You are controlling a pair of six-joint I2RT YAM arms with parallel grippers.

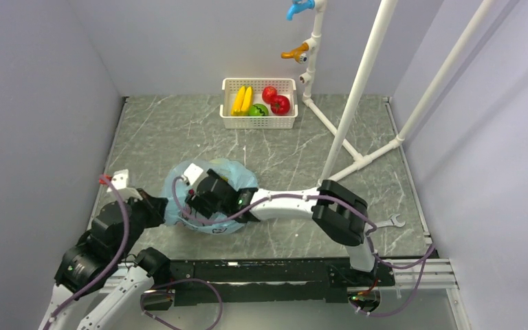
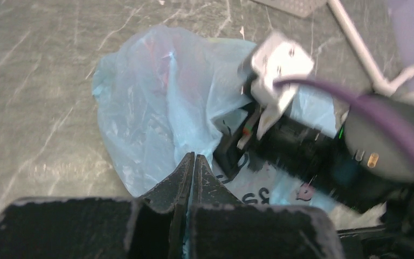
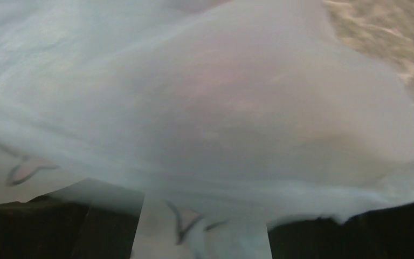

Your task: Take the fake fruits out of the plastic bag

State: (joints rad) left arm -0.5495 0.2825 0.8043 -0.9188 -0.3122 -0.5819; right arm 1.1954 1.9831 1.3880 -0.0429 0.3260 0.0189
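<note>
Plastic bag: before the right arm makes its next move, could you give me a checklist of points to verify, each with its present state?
1. Left hand shut on the edge of the plastic bag: ok, it seems; a blue sliver shows between its fingers.
2. Right hand open: ok; the bag's film lies across the gap.
3. Right hand inside the bag's mouth: cannot tell; film fills its whole view.
4. A fruit within its reach: cannot tell; only a pinkish blur shows behind the film.
5. Fruits already out: ok for five; two yellow, two red and one green lie in the white basket at the far side of the table.
</note>
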